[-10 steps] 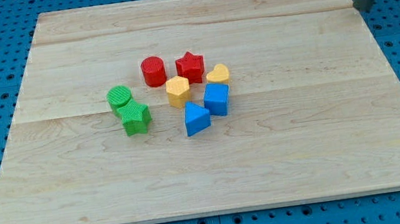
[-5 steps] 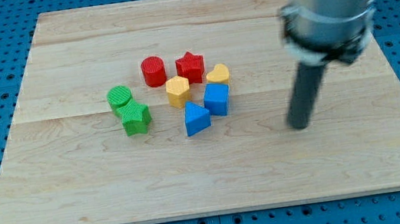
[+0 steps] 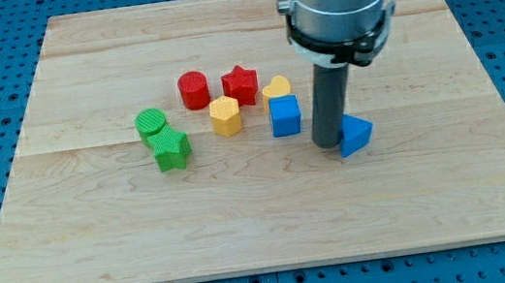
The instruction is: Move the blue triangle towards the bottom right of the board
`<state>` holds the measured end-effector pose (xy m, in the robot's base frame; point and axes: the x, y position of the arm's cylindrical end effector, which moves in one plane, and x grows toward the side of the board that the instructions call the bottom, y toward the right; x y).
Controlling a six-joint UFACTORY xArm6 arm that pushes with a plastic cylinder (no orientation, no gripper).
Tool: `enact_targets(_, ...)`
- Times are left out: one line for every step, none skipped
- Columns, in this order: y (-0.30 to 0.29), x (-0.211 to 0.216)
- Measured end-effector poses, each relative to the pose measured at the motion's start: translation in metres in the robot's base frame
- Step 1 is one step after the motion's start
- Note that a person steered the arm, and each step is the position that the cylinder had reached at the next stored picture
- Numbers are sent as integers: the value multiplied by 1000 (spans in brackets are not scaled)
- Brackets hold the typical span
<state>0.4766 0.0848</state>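
The blue triangle (image 3: 356, 134) lies on the wooden board (image 3: 243, 221), right of the middle. My tip (image 3: 328, 142) stands right against the triangle's left side, touching it. The rod rises from there to the arm's grey body at the view's top. A blue cube (image 3: 284, 116) stands just left of the rod.
A yellow heart (image 3: 275, 89), red star (image 3: 240, 83), red cylinder (image 3: 193, 89) and yellow hexagon (image 3: 225, 116) cluster left of the rod. A green cylinder (image 3: 150, 124) and green star (image 3: 172, 148) sit farther left. Blue pegboard surrounds the board.
My tip has swung in from the right and now stands left of the blue triangle. The triangle has moved well to the right, away from the blue cube, which has shifted slightly.
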Motion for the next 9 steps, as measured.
enact_targets(-9, -19)
enact_targets(41, 32)
enact_targets(52, 4)
enact_targets(57, -35)
enact_targets(91, -12)
enact_targets(69, 24)
enact_targets(46, 11)
enact_targets(-23, 10)
enact_targets(-81, -3)
